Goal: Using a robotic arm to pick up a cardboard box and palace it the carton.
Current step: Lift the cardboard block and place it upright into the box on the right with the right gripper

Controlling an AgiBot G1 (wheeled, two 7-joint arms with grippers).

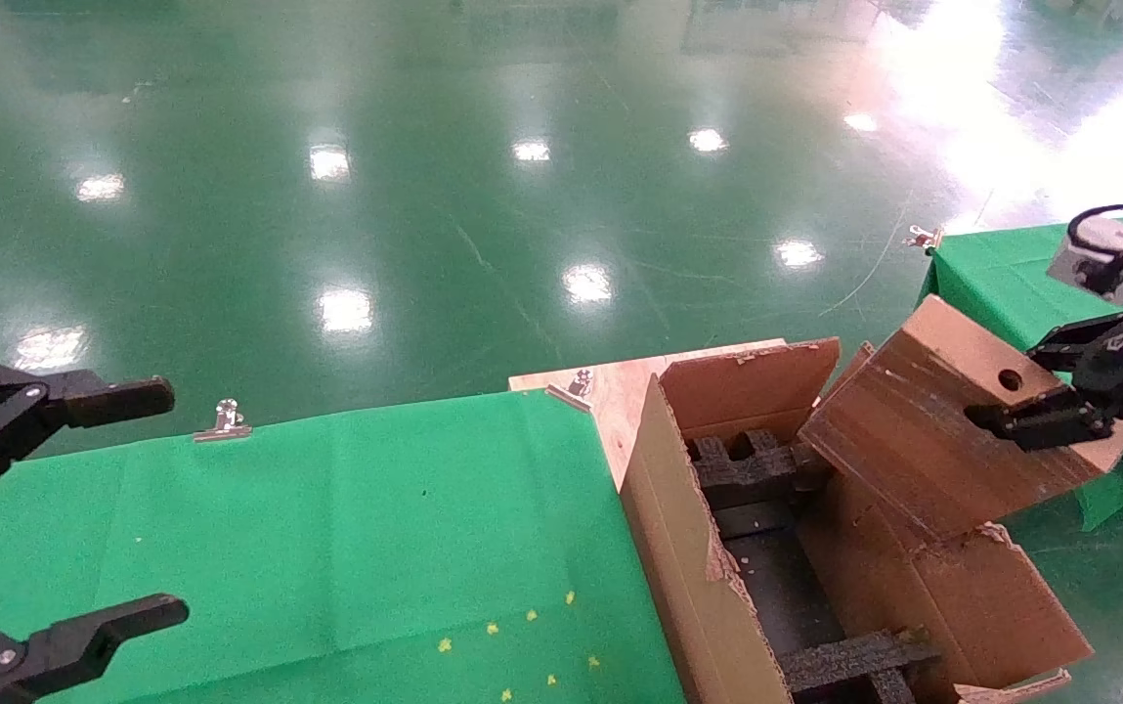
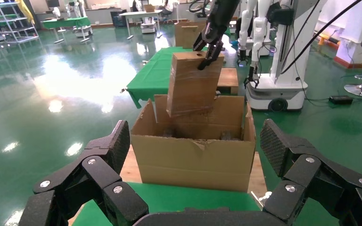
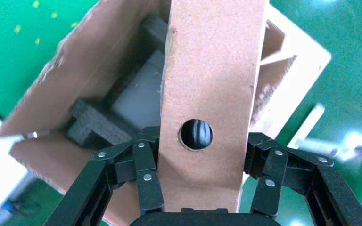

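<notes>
Right gripper [image 1: 1045, 386] clamps cardboard box [image 1: 942, 430] above carton [image 1: 688, 557].

What we cannot see

The carton [image 1: 708, 577] runs off the head view's lower edge; the cardboard box [image 1: 952, 430] hides its far interior from us.

The carton [image 1: 708, 548] mouth is partly blocked by black foam inserts [image 1: 752, 464] at both ends and by the tilted cardboard box [image 1: 923, 440] the right pincer [image 1: 1059, 386] clamps above it.
</notes>
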